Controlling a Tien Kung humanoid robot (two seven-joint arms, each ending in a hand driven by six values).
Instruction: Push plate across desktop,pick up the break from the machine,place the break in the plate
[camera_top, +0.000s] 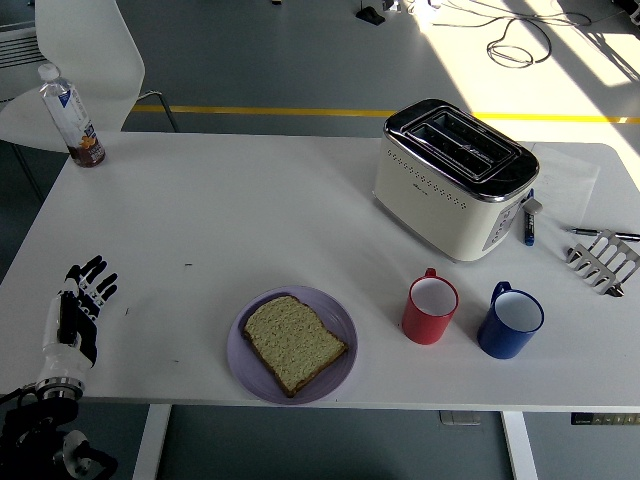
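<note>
Head view shows a square, porous bread slice (293, 343) lying flat on the round lilac plate (339, 325) near the table's front edge, glossy cream toaster (453, 178) well behind, red mug (430, 309) and blue mug (510, 322) alongside, left hand (74, 315) resting with fingers spread, empty.

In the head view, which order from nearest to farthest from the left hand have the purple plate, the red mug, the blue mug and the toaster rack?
From the left hand:
1. Purple plate, front centre, bearing the bread.
2. Red mug, right of the plate.
3. Blue mug, beside the red mug.
4. Toaster rack, far right edge.
</note>
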